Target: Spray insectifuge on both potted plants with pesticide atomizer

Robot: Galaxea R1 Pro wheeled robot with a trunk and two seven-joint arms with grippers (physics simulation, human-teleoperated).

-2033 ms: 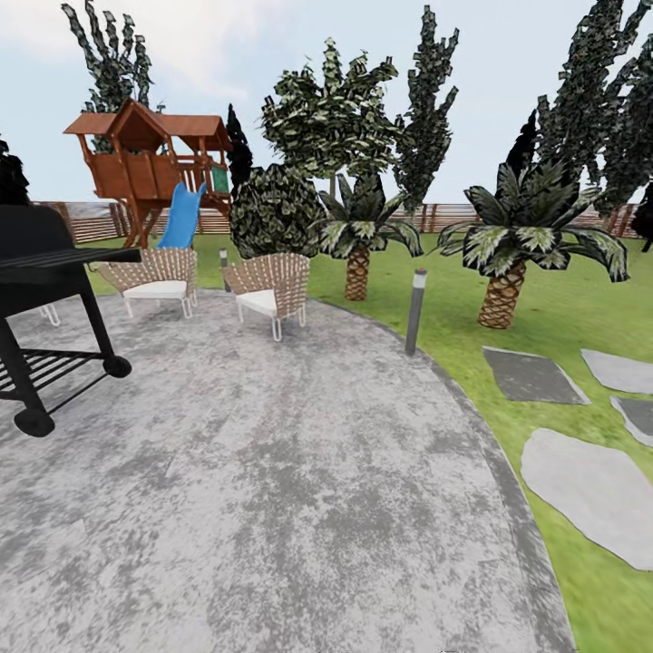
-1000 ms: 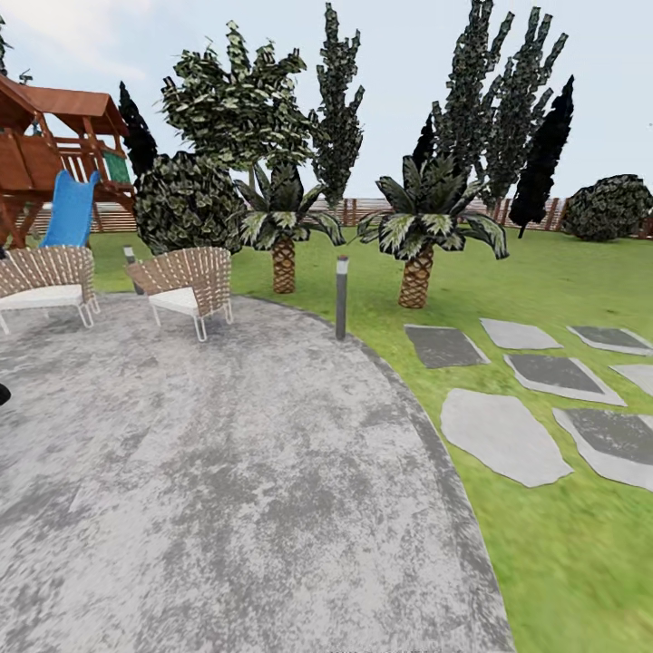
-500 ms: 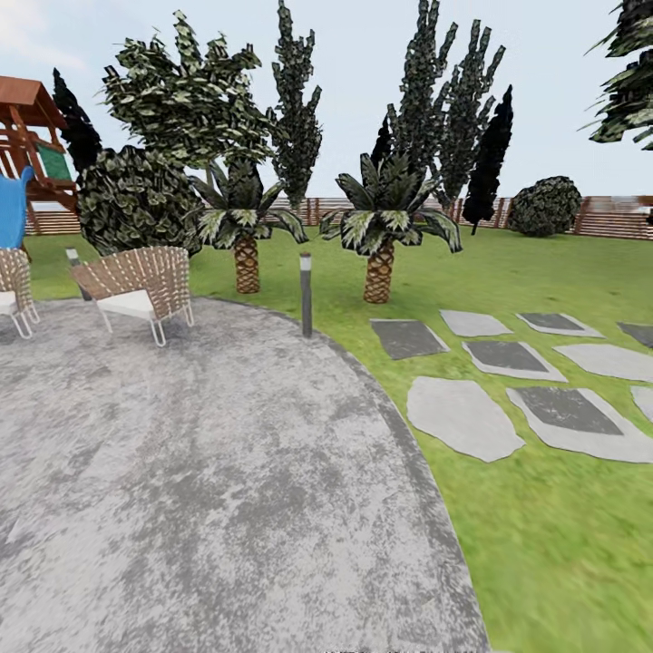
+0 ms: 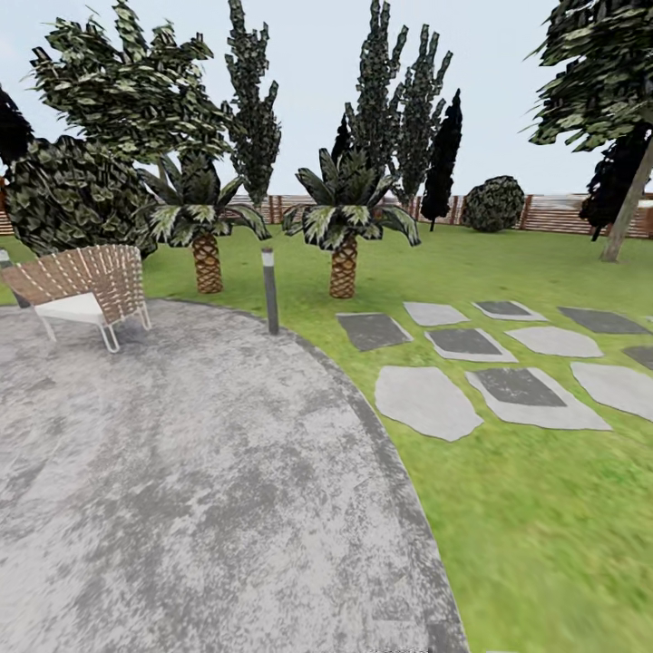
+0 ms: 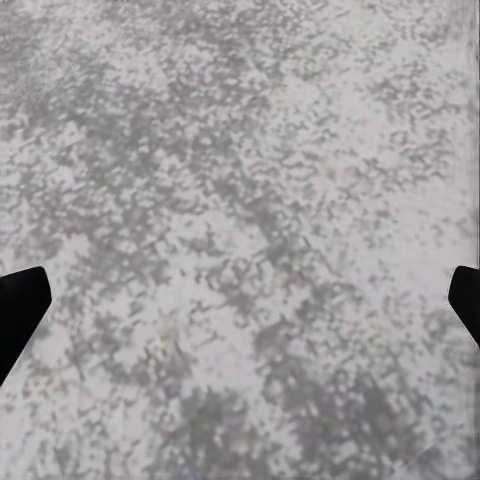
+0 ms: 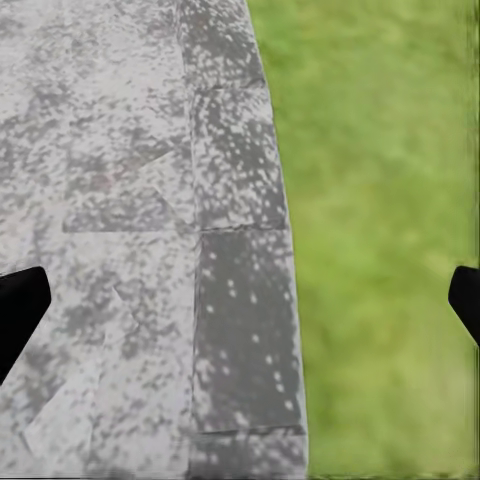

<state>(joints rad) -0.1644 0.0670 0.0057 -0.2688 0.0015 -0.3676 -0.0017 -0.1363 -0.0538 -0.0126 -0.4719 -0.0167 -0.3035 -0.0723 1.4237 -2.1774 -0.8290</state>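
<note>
Stone patio (image 4: 181, 472) (round, grey) beside lawn (image 4: 544, 526) — both grippers spread wide.

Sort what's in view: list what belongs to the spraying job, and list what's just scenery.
Belongs to the job:
- lawn, stone patio and stepping slabs of the garden
- left hand and right hand, both open and empty

Just scenery:
- wicker chair
- bollard lamp
- two palm trees
- wooden fence

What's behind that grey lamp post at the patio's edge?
Behind the bollard lamp lies lawn, then two palm trees, taller trees and the wooden fence. Foliage hides part of that fence.
</note>
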